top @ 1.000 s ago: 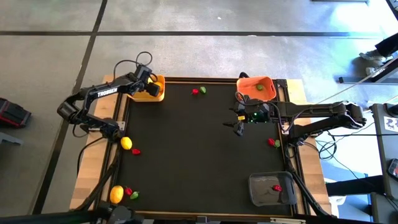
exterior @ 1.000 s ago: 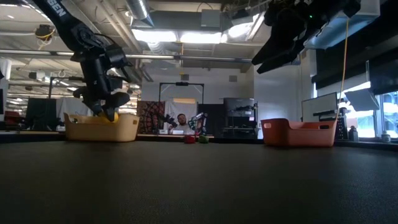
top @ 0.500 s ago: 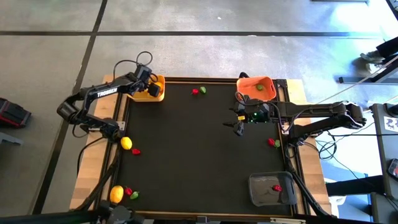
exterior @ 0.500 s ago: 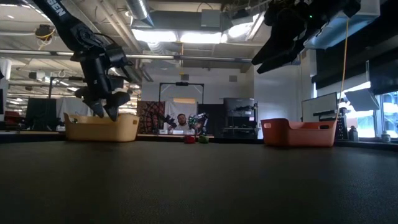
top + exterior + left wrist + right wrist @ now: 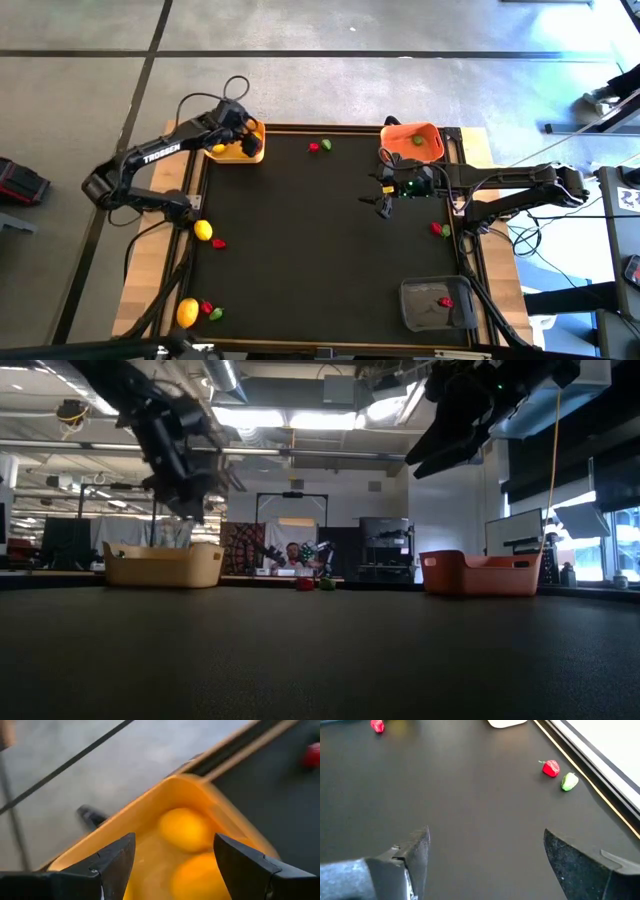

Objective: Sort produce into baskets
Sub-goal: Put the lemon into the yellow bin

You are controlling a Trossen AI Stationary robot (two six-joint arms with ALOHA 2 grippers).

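Black matte tabletop (image 5: 320,240) framed by a pale wooden border, standing on grey floor crossed by dark seams. Beyond the far edge in the low view, a workshop hall with strip lights, ceiling ducts, racks and a person (image 5: 291,554) seated in the distance.

Yellow-orange basket (image 5: 247,143) at the far left corner, long axis running along the table's back edge; three yellow lemons (image 5: 186,827) lying inside it, two touching. Left gripper (image 5: 231,125) raised just above this basket, fingers spread apart and holding nothing.

Orange-red basket (image 5: 412,140) at the far right corner, a small green piece (image 5: 417,141) inside. Right gripper (image 5: 381,198) hovering over the mat in front of it, fingers wide and empty.

Dark grey basket (image 5: 436,304) at the near right corner, long axis across the table, one red piece (image 5: 446,302) in it.

Loose on the mat: a red and green pair (image 5: 320,146) near the back edge; a red and green pair (image 5: 440,230) near the right edge; a lemon (image 5: 203,230) with a red piece (image 5: 219,243) just beside it at the left edge; another lemon (image 5: 187,313), long axis seemingly pointing front to back though too small to be sure, with red and green pieces (image 5: 212,311) near the front left corner.
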